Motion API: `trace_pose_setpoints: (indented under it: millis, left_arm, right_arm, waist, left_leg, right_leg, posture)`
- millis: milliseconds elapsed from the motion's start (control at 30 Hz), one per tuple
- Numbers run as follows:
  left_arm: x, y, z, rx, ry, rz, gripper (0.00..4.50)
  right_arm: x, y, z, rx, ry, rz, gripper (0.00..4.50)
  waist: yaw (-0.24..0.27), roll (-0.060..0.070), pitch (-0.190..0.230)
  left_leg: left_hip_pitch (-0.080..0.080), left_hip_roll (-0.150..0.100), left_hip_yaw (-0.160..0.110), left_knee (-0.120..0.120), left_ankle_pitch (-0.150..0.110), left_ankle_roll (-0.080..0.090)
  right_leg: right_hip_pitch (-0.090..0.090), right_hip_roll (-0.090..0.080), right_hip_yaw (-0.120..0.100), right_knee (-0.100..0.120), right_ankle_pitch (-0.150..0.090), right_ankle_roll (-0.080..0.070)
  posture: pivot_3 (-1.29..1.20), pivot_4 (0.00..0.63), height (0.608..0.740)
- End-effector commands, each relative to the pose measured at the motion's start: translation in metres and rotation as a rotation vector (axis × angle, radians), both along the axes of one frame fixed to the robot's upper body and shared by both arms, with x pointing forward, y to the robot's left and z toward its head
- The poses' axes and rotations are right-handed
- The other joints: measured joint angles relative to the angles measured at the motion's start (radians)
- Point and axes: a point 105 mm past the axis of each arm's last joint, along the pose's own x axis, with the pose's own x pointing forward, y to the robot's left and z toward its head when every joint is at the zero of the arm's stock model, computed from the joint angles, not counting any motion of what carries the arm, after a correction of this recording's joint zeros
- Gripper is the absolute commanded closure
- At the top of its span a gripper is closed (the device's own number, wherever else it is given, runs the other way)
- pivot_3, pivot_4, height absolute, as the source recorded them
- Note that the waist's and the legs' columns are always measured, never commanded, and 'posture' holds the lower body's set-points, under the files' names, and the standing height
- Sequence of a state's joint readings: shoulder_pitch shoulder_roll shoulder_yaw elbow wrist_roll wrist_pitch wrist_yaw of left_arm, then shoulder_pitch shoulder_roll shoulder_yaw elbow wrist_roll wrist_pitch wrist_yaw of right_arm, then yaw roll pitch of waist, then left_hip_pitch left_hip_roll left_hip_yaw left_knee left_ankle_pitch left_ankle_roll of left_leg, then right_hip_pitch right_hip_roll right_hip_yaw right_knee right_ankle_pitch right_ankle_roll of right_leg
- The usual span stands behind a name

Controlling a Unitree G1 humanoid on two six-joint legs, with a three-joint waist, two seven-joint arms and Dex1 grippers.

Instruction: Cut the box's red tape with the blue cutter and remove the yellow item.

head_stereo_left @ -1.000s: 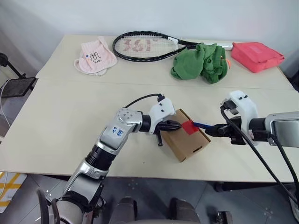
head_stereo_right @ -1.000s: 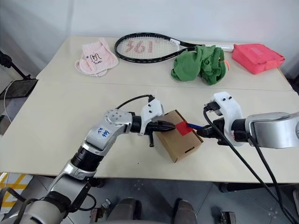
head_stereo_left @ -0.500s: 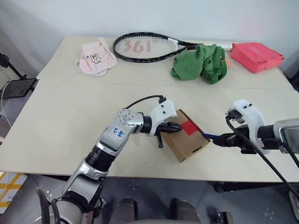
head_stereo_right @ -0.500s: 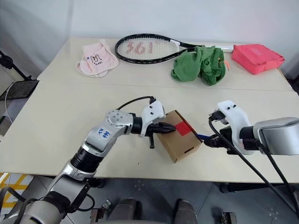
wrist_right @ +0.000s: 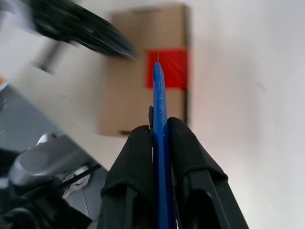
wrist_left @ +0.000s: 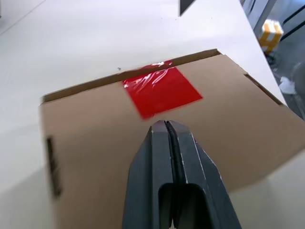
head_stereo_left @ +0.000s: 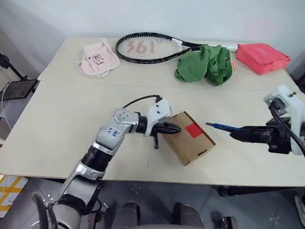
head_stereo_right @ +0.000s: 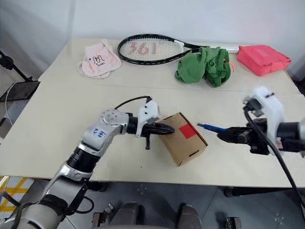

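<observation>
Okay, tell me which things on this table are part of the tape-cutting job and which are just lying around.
Job: brown cardboard box; red tape square; slim blue cutter in the right gripper.

Lying about: black tennis racket; crumpled green cloth; pink cloth bib; red-pink pouch.

Stood as a pale cream tabletop [head_stereo_left: 66, 119], made of two slabs joined along a seam running left to right, the far slab butted against a plain white wall [head_stereo_left: 157, 16]. Lay lit evenly, soft shadows only. Showed grey floor [head_stereo_left: 19, 102] past the left edge, with a black stand [head_stereo_left: 12, 78] and its dark flat base beside the tabletop's corner. Showed a yellow-and-white object [head_stereo_left: 10, 190] low at the near left, under the tabletop's front edge. Gave darker grey floor [head_stereo_left: 157, 195] beneath the near edge. Revealed, in the left wrist view, a small yellow block [wrist_left: 272, 32] on the floor beyond the tabletop's corner.
</observation>
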State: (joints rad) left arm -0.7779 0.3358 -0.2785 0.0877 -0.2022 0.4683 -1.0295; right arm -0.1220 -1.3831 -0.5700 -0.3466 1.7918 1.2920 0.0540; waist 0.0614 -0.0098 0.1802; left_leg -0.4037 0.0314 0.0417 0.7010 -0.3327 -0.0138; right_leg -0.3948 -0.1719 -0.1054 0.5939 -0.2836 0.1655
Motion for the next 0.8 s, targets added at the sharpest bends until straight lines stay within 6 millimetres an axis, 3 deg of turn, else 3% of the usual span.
trace_pose_setpoints:
  millis: [33,233,333,433,500,567,667,800]
  left_arm:
    - [-0.009,0.012,0.036,-0.109,-0.107,-0.122,4.50]
    - [-0.003,0.035,0.055,-0.178,-0.145,-0.119,4.50]
    - [-0.002,0.043,0.054,-0.187,-0.133,-0.102,4.50]
    - [-0.002,0.053,0.043,-0.183,-0.106,-0.053,4.50]
    - [-0.004,0.057,0.034,-0.160,-0.096,-0.038,4.50]
    - [-0.006,0.059,0.030,-0.146,-0.096,-0.033,4.50]
    - [-0.007,0.067,0.020,-0.122,-0.081,0.013,4.50]
    - [-0.008,0.073,0.016,-0.127,-0.071,0.064,4.50]
  right_arm:
    - [0.015,-0.045,0.008,-0.021,-0.244,-0.220,4.32]
    - [0.027,-0.119,-0.035,-0.168,-0.415,-0.429,4.32]
    - [0.031,-0.145,-0.056,-0.277,-0.446,-0.472,4.32]
    - [0.035,-0.166,-0.091,-0.299,-0.405,-0.505,4.32]
    - [0.036,-0.163,-0.105,-0.325,-0.383,-0.444,3.59]
    - [0.036,-0.159,-0.112,-0.313,-0.371,-0.407,3.23]
    - [0.035,-0.150,-0.123,-0.266,-0.340,-0.355,2.13]
    - [0.029,-0.148,-0.109,-0.189,-0.388,-0.341,0.71]
  waist:
    - [0.003,0.000,0.000]
    - [0.000,0.002,-0.001]
    - [-0.011,0.002,-0.001]
    - [-0.025,0.003,-0.001]
    - [-0.035,0.005,-0.001]
    - [-0.038,0.006,-0.001]
    - [-0.041,0.006,-0.001]
    - [-0.037,0.006,-0.001]
  left_leg:
    - [0.000,0.000,0.000,0.000,0.000,0.000]
    - [0.001,0.000,0.001,-0.001,0.000,0.000]
    - [0.001,-0.001,0.002,-0.001,0.000,0.001]
    - [0.003,-0.001,0.002,-0.001,0.001,0.001]
    - [0.003,-0.001,0.003,-0.002,0.001,0.001]
    - [0.004,-0.001,0.003,-0.003,0.001,0.001]
    - [0.004,-0.001,0.004,-0.002,0.001,0.001]
    - [0.009,0.000,0.005,-0.003,0.001,0.001]
  right_leg:
    - [0.000,0.000,0.000,0.000,0.000,0.000]
    - [-0.001,0.000,0.001,0.000,0.001,0.001]
    - [0.000,0.000,0.002,-0.001,0.001,0.002]
    - [0.000,0.000,0.002,0.000,0.001,0.002]
    - [0.000,0.000,0.002,0.000,0.001,0.002]
    - [0.000,0.000,0.002,0.000,0.001,0.002]
    - [0.001,0.000,0.003,0.000,0.001,0.002]
    - [0.004,0.000,0.005,0.001,0.001,0.002]
  posture:
    - [0.00,0.150,0.740]
    - [0.00,0.150,0.740]
    - [0.00,0.150,0.740]
    - [0.00,0.150,0.740]
    - [0.00,0.150,0.740]
    - [0.00,0.150,0.740]
    - [0.00,0.150,0.740]
    - [0.00,0.150,0.740]
